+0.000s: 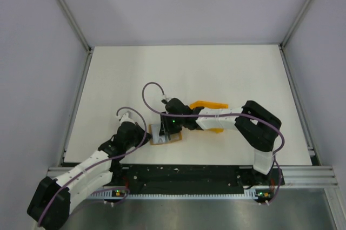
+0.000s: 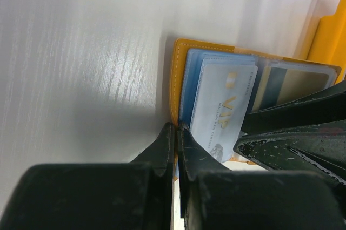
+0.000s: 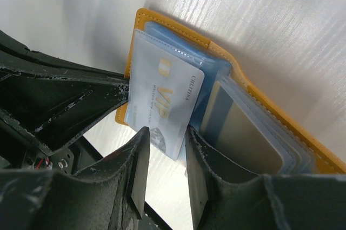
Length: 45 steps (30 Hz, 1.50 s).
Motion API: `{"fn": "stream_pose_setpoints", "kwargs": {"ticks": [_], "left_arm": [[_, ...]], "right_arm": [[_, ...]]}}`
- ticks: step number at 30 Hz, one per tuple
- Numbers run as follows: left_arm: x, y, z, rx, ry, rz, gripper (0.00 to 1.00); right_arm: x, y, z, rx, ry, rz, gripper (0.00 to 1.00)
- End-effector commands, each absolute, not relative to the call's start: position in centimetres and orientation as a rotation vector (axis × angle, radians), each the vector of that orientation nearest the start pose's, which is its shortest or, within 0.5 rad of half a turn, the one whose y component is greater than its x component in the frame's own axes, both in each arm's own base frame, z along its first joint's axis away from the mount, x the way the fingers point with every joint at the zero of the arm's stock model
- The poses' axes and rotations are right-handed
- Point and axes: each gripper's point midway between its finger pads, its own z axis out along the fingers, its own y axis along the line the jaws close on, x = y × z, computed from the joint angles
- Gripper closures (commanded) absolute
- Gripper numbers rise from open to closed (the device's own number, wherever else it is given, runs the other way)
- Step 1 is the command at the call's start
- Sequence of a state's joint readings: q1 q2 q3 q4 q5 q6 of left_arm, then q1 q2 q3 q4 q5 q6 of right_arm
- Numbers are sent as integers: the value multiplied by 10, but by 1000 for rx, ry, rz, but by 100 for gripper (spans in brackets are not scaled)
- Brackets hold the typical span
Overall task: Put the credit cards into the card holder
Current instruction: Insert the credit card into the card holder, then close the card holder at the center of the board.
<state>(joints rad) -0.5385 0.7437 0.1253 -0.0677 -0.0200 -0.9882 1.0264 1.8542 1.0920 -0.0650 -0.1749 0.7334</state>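
The holder (image 3: pixel 178 27) lies open on the worktop (image 1: pixel 216 73) near the front edge, between the two arms. The left claw (image 2: pixel 176 133) is closed tight, and appears to pinch the holder's near edge. A light-blue card (image 3: pixel 165 100) lies on the holder's clear sleeves, one corner sticking out past the edge. The right claw (image 3: pixel 166 133) stands partly open astride that corner; whether it grips the card I cannot tell. A grey card (image 3: pixel 243 138) sits in a sleeve on the other half.
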Motion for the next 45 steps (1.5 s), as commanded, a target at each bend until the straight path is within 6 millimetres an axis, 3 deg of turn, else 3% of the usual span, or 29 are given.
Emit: {"fn": "stream_pose_setpoints", "kwargs": {"ticks": [1,6,10,13,15,18,22,28,35,40,42,45], "left_arm": [[193,-156,32,-510,2286,-805,100],[194,-155,33,-511,2284,-800,100],[194,-150,34,-513,2290,-762,100],[195,-147,42,-505,2285,-738,100],[197,-146,47,-495,2282,-721,100],[199,-146,52,-472,2281,-708,100],[201,-148,60,-440,2272,-713,100],[204,-145,66,-401,2274,-675,100],[206,-144,75,-352,2281,-643,100],[210,-149,87,-292,2278,-647,100],[211,-154,94,-248,2276,-668,100],[211,-170,106,-156,2282,-747,83]], "right_arm": [[169,449,75,-550,2520,1148,68],[173,444,73,-553,2529,1094,67],[190,430,100,-582,2434,1017,63],[212,407,121,-516,2376,969,62],[225,386,123,-458,2364,923,62],[244,358,116,-391,2380,872,62],[254,332,88,-374,2458,762,62],[256,312,56,-379,2532,663,62],[265,266,32,-314,2586,410,62],[267,233,29,-289,2589,340,62],[265,236,36,-362,2557,392,62],[253,266,56,-499,2438,662,61]]}}
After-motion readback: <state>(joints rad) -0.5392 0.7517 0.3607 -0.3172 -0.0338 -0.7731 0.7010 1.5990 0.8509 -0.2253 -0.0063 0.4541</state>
